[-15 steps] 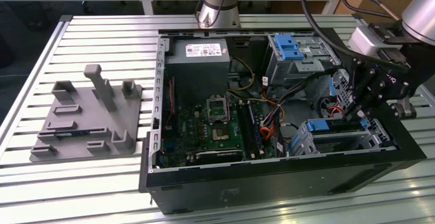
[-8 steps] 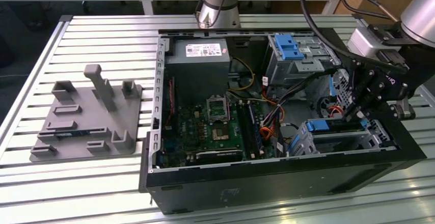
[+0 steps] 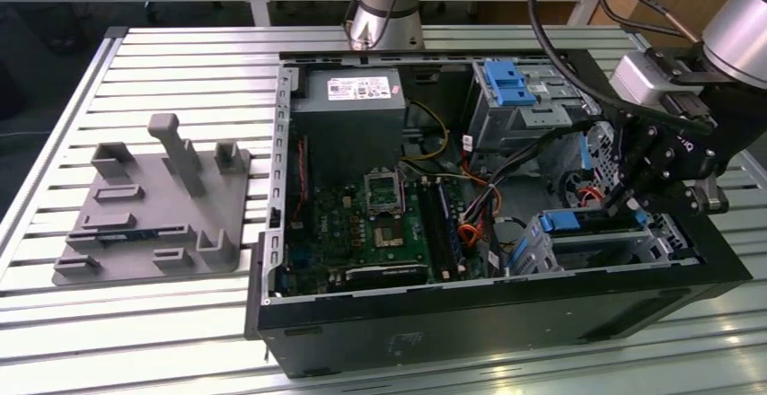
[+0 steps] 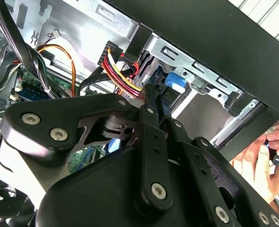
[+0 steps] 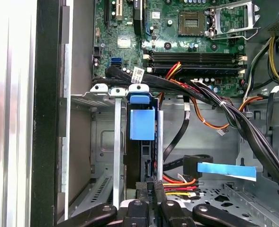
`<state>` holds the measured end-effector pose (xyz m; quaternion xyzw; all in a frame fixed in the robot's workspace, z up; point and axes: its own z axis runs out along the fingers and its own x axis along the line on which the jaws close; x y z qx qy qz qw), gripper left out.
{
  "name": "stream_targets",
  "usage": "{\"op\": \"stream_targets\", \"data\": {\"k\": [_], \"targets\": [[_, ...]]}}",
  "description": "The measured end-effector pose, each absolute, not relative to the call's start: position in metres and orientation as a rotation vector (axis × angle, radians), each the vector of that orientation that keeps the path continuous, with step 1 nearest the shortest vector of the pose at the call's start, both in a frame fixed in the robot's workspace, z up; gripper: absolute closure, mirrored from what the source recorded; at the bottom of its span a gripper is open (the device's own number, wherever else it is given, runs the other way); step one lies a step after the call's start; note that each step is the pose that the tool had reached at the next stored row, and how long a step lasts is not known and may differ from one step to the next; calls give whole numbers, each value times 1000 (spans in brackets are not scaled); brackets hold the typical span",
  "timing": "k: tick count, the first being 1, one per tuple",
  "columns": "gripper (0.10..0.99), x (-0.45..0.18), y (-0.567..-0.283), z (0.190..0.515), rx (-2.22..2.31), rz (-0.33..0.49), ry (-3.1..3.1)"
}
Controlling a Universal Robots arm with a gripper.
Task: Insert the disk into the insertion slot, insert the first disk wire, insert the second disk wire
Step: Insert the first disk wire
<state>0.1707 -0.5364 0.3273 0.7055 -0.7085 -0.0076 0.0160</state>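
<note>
The disk (image 3: 585, 223), with its bright blue carrier tab (image 5: 141, 124), sits inside the insertion slot (image 3: 653, 247), a low silver perforated cage (image 5: 101, 142) at the case's front corner. My gripper (image 3: 617, 202) hangs right over the disk's connector end. In both wrist views its black fingers (image 5: 143, 189) stand close together on the end of a red, yellow and black disk wire (image 5: 179, 186) that runs in at the fingertips (image 4: 151, 97). Another black wire plug with a blue flat tab (image 5: 224, 170) lies loose beside the disk.
A taller grey cage with a blue latch (image 3: 509, 85) stands behind the slot. Cable bundles (image 5: 234, 113) cross over the motherboard (image 3: 383, 224). A person's hand (image 4: 265, 158) is beyond the case wall. A grey fixture plate (image 3: 156, 206) lies on the table at the exterior view's left.
</note>
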Motion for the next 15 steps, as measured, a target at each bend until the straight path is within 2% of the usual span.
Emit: {"op": "stream_targets", "data": {"k": [3, 4, 5, 6, 15], "targets": [[910, 171, -536, 327, 2194, -26, -2204], [851, 171, -536, 328, 2195, -26, -2204], [851, 171, -536, 331, 2194, -25, -2204], [784, 171, -536, 334, 2194, -25, -2204], [784, 171, -536, 374, 2194, -25, -2204]]}}
